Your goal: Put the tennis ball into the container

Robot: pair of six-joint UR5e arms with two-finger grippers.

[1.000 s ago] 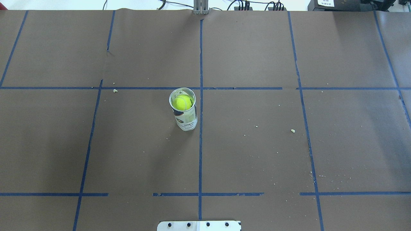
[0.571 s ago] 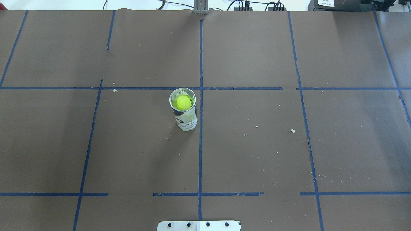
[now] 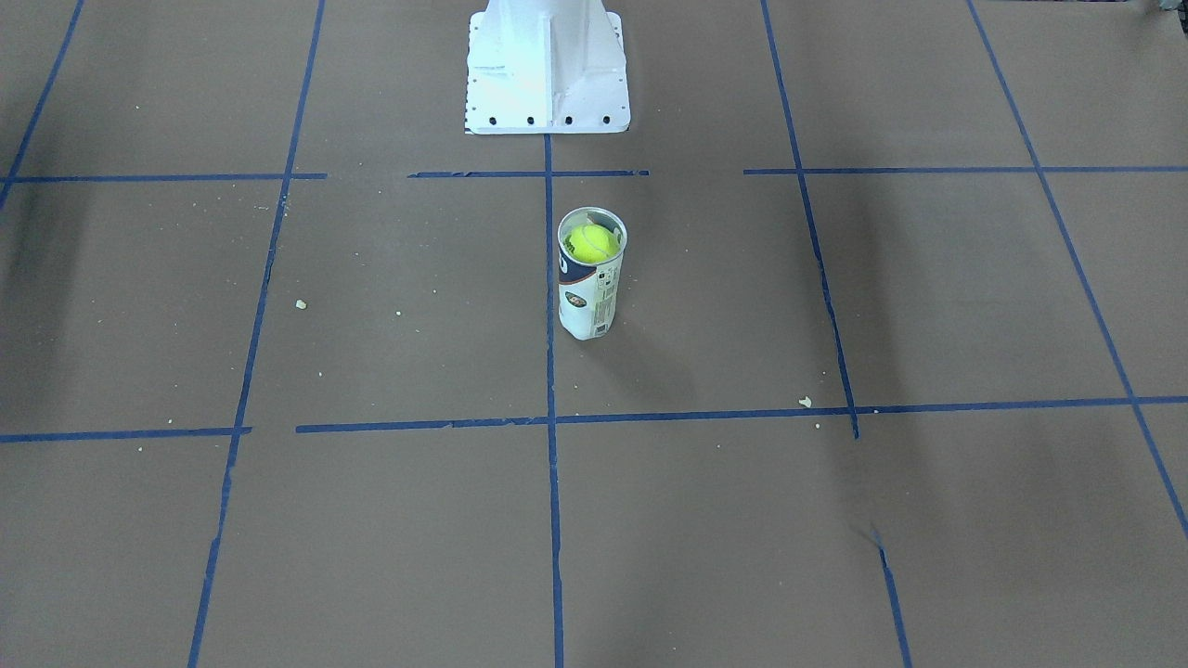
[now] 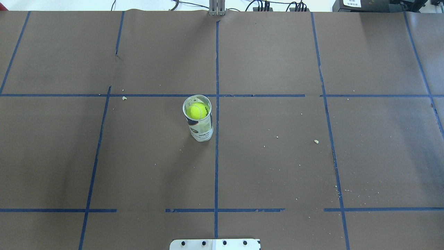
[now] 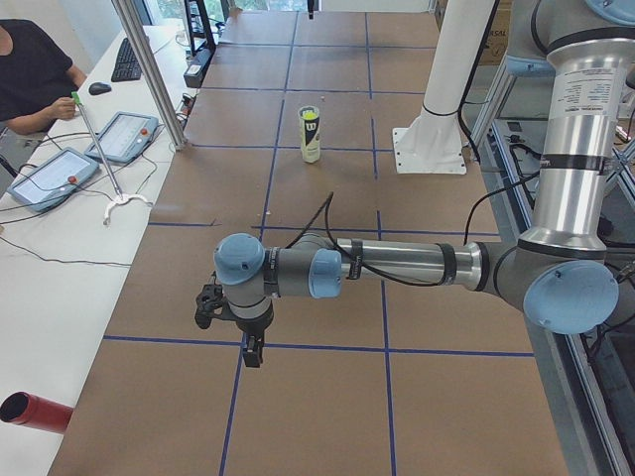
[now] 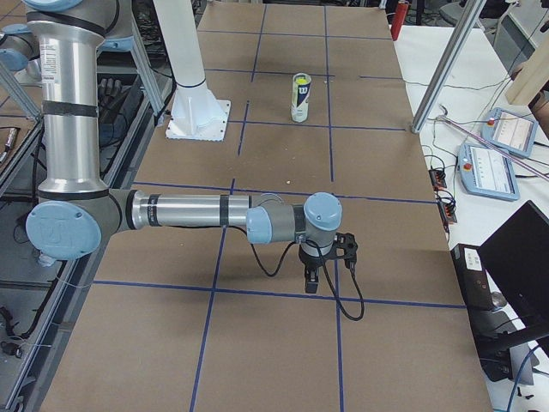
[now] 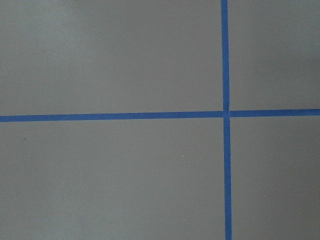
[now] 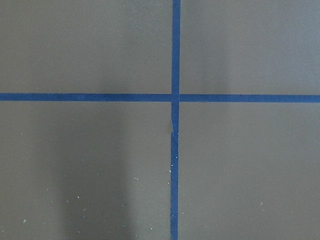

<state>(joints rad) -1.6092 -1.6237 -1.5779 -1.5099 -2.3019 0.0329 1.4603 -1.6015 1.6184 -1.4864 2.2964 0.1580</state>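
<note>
Brown paper crossed with blue tape (image 4: 216, 166) covers the table (image 4: 277, 173). At its near end in the exterior left view, the left pincer (image 5: 253, 357) hangs pointing down over a tape crossing, holding nothing I can see. The right pincer (image 6: 313, 283) hangs the same way at the opposite end. Only the side views show either one and the wrist cameras catch no fingers, so I cannot tell how far open they are. Well beyond both, near the table's middle, the container (image 4: 201, 130) stands upright with its long axis vertical and its mouth open to the ceiling. It sits just to the robot's left of the centre tape line, so the left arm is probably a touch nearer. The tennis ball (image 4: 197, 111) sits inside, bright yellow-green with a pale seam curve and dark lettering, seemingly high up just under the rim, though its depth is hard to read. By my reading the ball is already home and no reach is called for.
</note>
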